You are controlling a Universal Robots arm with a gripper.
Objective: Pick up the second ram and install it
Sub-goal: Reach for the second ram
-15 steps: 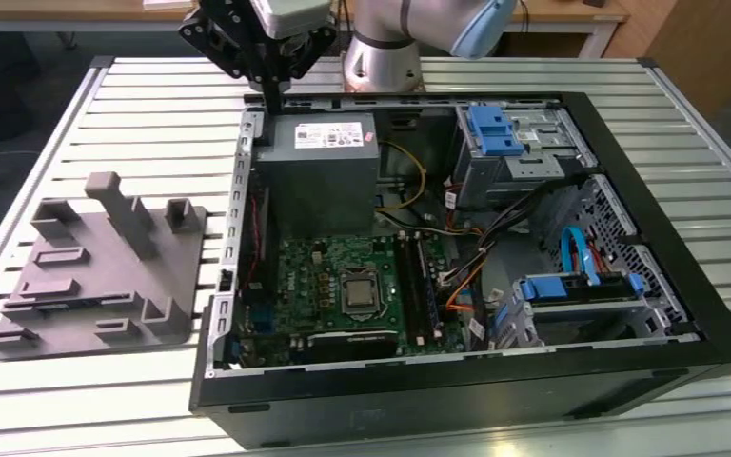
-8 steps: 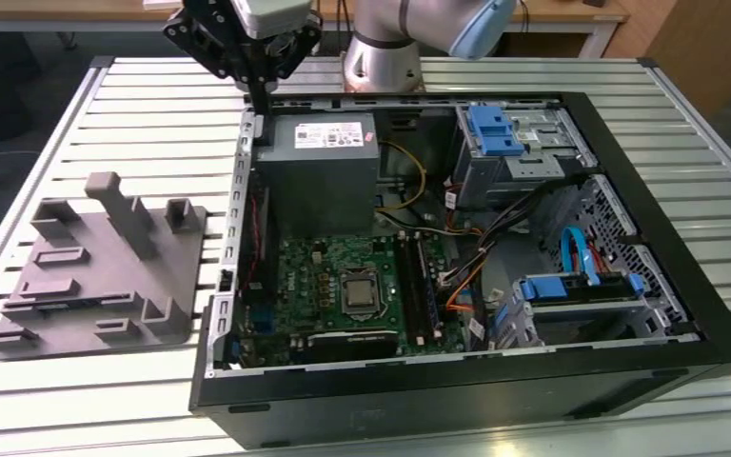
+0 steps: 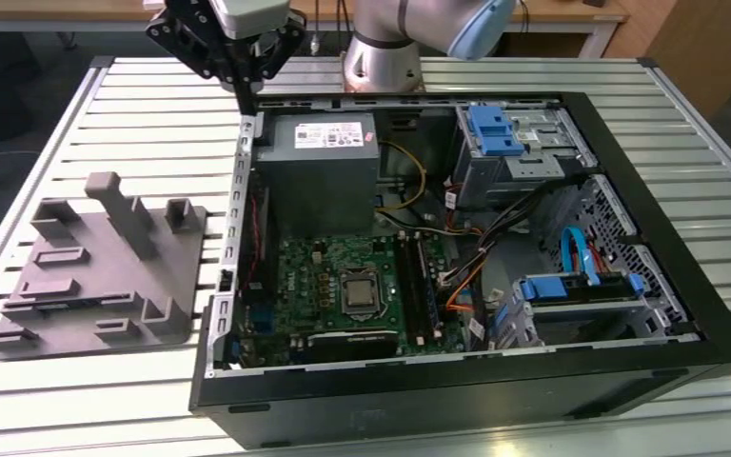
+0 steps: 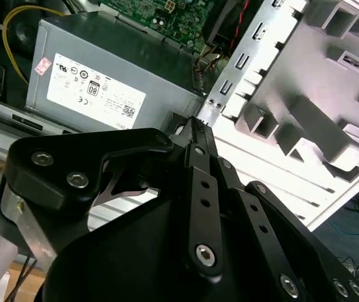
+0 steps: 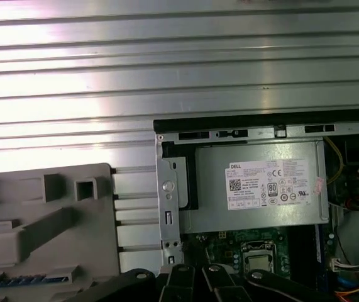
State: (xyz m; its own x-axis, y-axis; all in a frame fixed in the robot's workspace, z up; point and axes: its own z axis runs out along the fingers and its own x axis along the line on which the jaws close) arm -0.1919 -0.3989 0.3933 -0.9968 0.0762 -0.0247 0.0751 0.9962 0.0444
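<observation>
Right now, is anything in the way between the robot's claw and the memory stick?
Nothing visible blocks it. The end effector hangs over a corner of the computer case, and what looks like the bluish memory stick lies in the gray holder beside it, with open air between them.

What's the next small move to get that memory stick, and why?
Probably swing the gripper toward the exterior view's left, over the gray holder. It hangs above the case corner by the power supply, while a bluish stick, likely the second ram, seems to lie in that holder.
</observation>
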